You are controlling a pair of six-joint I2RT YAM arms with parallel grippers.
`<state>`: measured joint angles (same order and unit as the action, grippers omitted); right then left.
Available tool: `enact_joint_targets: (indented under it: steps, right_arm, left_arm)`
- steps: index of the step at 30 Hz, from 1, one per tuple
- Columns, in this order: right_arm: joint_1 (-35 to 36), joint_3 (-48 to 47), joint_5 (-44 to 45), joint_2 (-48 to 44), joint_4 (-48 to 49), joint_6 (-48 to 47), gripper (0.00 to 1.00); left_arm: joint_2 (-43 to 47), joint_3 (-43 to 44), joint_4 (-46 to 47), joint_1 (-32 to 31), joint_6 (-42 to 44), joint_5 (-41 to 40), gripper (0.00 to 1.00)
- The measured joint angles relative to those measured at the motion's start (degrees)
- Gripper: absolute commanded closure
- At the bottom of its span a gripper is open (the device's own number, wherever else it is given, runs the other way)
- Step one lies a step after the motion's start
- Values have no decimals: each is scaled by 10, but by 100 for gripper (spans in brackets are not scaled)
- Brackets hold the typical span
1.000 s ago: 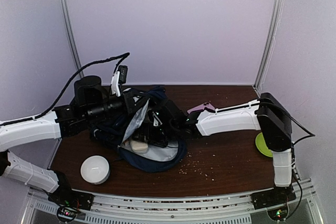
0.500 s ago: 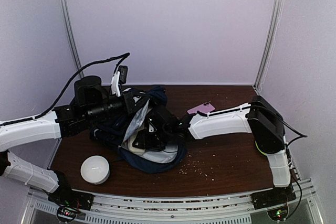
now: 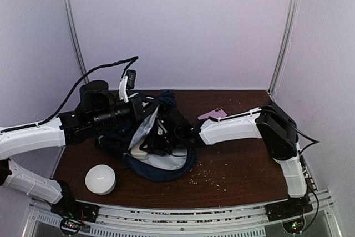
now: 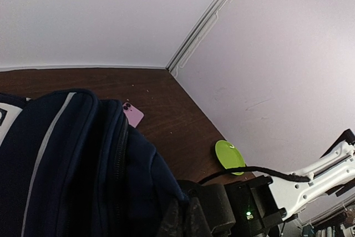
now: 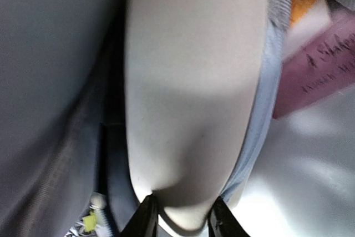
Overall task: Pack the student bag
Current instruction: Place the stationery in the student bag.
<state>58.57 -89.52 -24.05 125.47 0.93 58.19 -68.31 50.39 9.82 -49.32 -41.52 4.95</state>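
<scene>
Now, left to right. The left gripper (image 4: 183,221) is clenched and appears to pinch the raised rim of the student bag (image 3: 186,165). The bag sits mid-table with its mouth agape and grey lining showing. A white round bowl (image 3: 100,179) lies on the table (image 3: 238,162) at 7 o'clock from the bag, apart from it and unpacked.

The right gripper (image 5: 182,217) reaches into the mouth from 3 o'clock. Its jaws straddle the narrow end of a cream rounded item (image 5: 188,81), tips against both flanks. I cannot tell whether that is a firm clamp. A pink book (image 5: 319,73) lies inside, beside the cream item.

Outside the bag are a pink phone (image 3: 213,114) at 1 o'clock and a green disc (image 4: 229,155) further toward 3 o'clock.

Judgement: packing is partway, several loose pieces remain, and the bag is not yet closed.
</scene>
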Motion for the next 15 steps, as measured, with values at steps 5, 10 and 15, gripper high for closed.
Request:
enact_joint_targets:
  steps: [5,10,15]
  right_arm:
    - [-4,20,1,-2,108,55,74]
    - [-20,41,24,-5,177,100,75]
    - [-30,22,44,-1,184,131,73]
  left_arm:
    - [0,0,0,0,-3,0,100]
    - [-2,0,1,0,-5,1,100]
    - [-6,0,6,0,-9,4,100]
